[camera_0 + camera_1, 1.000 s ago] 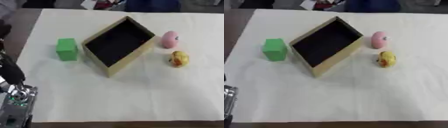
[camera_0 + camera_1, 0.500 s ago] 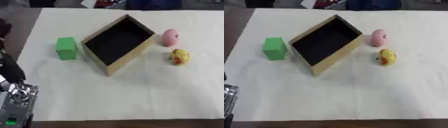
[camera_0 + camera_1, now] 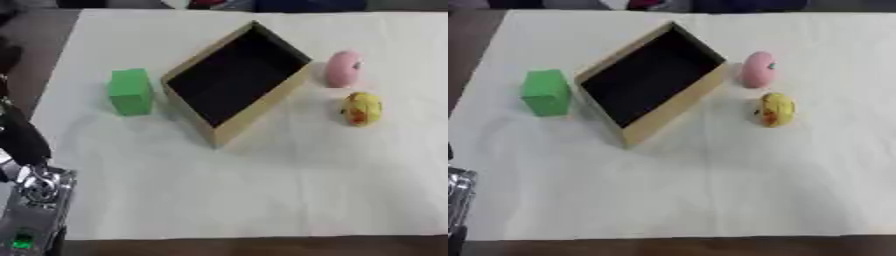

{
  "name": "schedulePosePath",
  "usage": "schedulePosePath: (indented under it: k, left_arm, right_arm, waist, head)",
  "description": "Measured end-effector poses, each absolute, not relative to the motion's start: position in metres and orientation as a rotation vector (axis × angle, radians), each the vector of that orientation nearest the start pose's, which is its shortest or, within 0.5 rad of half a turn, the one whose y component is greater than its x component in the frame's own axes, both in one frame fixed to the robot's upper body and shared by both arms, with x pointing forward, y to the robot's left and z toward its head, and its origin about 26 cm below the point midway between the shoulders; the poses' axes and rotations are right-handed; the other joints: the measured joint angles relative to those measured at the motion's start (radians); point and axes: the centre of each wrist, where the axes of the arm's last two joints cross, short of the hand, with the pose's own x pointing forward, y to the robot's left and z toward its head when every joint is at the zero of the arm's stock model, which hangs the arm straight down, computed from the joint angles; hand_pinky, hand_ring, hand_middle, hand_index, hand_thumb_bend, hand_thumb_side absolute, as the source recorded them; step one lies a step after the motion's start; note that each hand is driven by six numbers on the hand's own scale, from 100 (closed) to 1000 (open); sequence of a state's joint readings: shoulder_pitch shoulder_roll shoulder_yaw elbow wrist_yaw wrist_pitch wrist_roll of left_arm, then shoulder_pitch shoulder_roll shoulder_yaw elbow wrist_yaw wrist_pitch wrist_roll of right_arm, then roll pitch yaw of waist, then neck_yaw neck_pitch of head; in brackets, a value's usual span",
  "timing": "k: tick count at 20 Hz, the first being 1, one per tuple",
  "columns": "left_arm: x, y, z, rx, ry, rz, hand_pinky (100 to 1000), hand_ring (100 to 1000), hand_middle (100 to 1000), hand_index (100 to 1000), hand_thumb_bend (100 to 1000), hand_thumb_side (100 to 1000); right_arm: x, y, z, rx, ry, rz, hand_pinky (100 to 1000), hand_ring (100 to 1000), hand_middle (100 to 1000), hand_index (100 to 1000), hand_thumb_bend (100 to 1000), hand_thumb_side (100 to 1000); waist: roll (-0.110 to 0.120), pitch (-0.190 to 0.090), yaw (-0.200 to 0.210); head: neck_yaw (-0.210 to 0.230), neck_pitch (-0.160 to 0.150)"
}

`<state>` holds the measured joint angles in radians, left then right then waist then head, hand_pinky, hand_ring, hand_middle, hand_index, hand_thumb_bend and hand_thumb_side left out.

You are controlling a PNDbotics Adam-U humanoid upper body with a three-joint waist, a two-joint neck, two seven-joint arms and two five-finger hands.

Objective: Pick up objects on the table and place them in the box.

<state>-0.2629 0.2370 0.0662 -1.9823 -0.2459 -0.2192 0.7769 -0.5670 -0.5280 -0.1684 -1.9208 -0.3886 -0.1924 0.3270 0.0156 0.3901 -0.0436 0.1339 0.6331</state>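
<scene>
a: eyes on the box (image 3: 229, 131), tan walls, dark inside, sitting askew on the white table (image 3: 262, 200).
b: green block (image 3: 130, 92) just to its left, not touching.
a: pink egg-shaped object (image 3: 344, 68) close off its right corner, yellow rounded object (image 3: 360, 108) to its right and nearer us.
b: and the hands?
a: left arm (image 3: 26, 200) shows well off the box's near-left, at the frame edge. fingers, can't tell. right hand isn't showing.
</scene>
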Motion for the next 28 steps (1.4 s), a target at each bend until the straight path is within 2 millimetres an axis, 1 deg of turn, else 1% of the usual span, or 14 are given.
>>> schedulePosePath:
  k: [5, 8, 11, 15, 18, 20, 25, 27, 28]
  left_arm:
    - [0.299, 0.267, 0.183, -0.983, 3.398, -0.735, 748, 641, 625, 836, 253, 1000]
    - [0.299, 0.267, 0.183, -0.983, 3.398, -0.734, 748, 641, 625, 836, 253, 1000]
    - [0.299, 0.267, 0.183, -0.983, 3.399, -0.733, 748, 641, 625, 836, 254, 1000]
    - [0.298, 0.268, 0.181, -0.992, 3.405, -0.729, 748, 641, 626, 836, 255, 1000]
    - [0.298, 0.268, 0.181, -0.993, 3.409, -0.724, 748, 640, 626, 836, 255, 1000]
    - [0.298, 0.268, 0.181, -0.993, 3.410, -0.722, 748, 640, 626, 836, 255, 1000]
    - [0.297, 0.268, 0.179, -0.999, 3.419, -0.714, 749, 640, 626, 835, 256, 1000]
    - [0.297, 0.268, 0.178, -0.998, 3.421, -0.711, 749, 640, 626, 835, 256, 1000]
    - [0.297, 0.268, 0.178, -0.999, 3.423, -0.709, 749, 640, 627, 835, 256, 1000]
  right_arm:
    - [0.319, -0.309, 0.321, -0.090, 3.373, -0.981, 935, 929, 591, 857, 100, 664]
    - [0.322, -0.308, 0.334, -0.003, 3.314, -1.032, 928, 934, 617, 861, 100, 701]
    - [0.328, -0.305, 0.350, 0.118, 3.236, -1.122, 921, 942, 655, 866, 100, 756]
    - [0.341, -0.298, 0.373, 0.305, 3.099, -1.288, 913, 942, 696, 865, 100, 730]
    - [0.355, -0.291, 0.386, 0.424, 2.990, -1.412, 909, 941, 718, 862, 100, 769]
    - [0.365, -0.287, 0.391, 0.487, 2.923, -1.492, 907, 940, 728, 862, 100, 781]
    - [0.387, -0.278, 0.398, 0.597, 2.762, -1.676, 903, 942, 772, 862, 100, 866]
    - [0.395, -0.275, 0.400, 0.638, 2.694, -1.746, 902, 942, 776, 861, 100, 877]
    - [0.399, -0.274, 0.401, 0.659, 2.662, -1.779, 902, 944, 786, 861, 100, 906]
  waist:
    - [-0.009, 0.004, 0.001]
    - [-0.012, 0.004, 0.003]
    - [-0.017, 0.001, 0.008]
    - [-0.022, -0.013, 0.013]
    - [-0.027, -0.019, 0.014]
    - [-0.029, -0.023, 0.014]
    - [-0.030, -0.032, 0.012]
    - [-0.030, -0.035, 0.011]
    - [-0.031, -0.036, 0.011]
  head:
    - [0.000, 0.000]
    - [-0.001, -0.001]
    - [-0.002, -0.001]
    - [-0.005, -0.001]
    - [-0.006, 0.000]
    - [-0.008, 0.003]
    - [-0.009, 0.009]
    - [-0.010, 0.009]
    - [-0.010, 0.009]
